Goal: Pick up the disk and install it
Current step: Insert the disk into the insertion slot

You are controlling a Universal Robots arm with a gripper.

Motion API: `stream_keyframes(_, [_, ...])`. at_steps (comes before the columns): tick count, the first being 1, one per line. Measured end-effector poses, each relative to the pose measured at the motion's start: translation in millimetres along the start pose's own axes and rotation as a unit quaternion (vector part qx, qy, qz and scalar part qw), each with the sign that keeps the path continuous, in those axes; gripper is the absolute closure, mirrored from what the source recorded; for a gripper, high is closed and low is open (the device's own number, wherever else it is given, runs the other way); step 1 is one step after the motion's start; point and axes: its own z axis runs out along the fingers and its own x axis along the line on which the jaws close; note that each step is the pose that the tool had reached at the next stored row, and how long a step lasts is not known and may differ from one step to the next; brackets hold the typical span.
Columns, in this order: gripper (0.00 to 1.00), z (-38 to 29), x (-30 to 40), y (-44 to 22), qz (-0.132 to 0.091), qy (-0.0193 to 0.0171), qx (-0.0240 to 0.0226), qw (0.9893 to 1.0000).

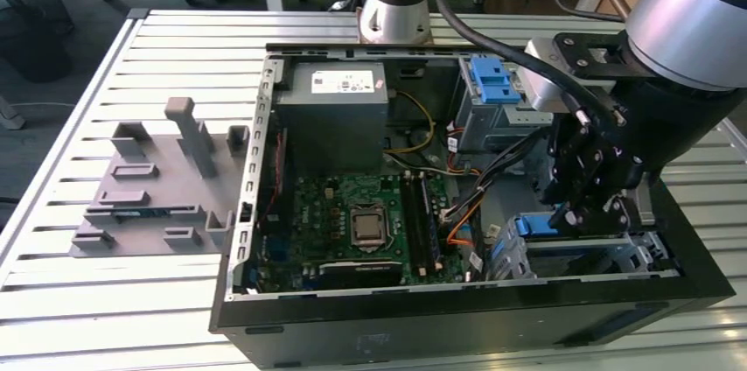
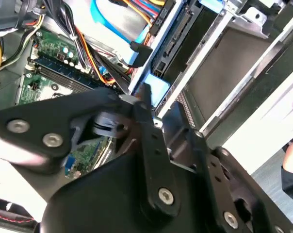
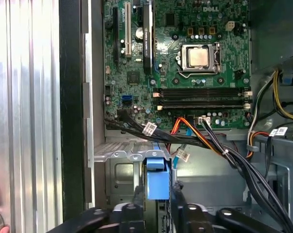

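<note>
While fingers (image 3: 138, 200) close around its blue bracket tab, disk (image 3: 156, 182) stands edge-on, seemingly partway inside metal drive cage (image 3: 118, 155).

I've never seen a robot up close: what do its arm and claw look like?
The arm is made of thick, rounded silver-grey tubes. Black cables loop along its wrist. The gripper is matte black, built from jointed bars pinned with silver screws, ending in two slim fingers.

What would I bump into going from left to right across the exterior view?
Grey plastic fixture → green motherboard → blue plastic latch → black pincer.
</note>
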Motion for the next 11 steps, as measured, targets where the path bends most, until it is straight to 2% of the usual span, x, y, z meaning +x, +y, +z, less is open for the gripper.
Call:
stream_keyframes(1, [0.64,0.0,0.0,0.0,0.0,0.0,0.0,1.0])
stream_keyframes(3, [0.76,0.0,0.0,0.0,0.0,0.0001,0.0,1.0])
stream_keyframes(6, [0.82,0.2,0.0,0.0,0.0,0.0,0.0,1.0])
stream_keyframes(7, [0.89,0.2,0.0,0.0,0.0,0.0,0.0,1.0])
stream_keyframes(11, [0.89,0.2,0.0,0.0,0.0,0.0,0.0,1.0])
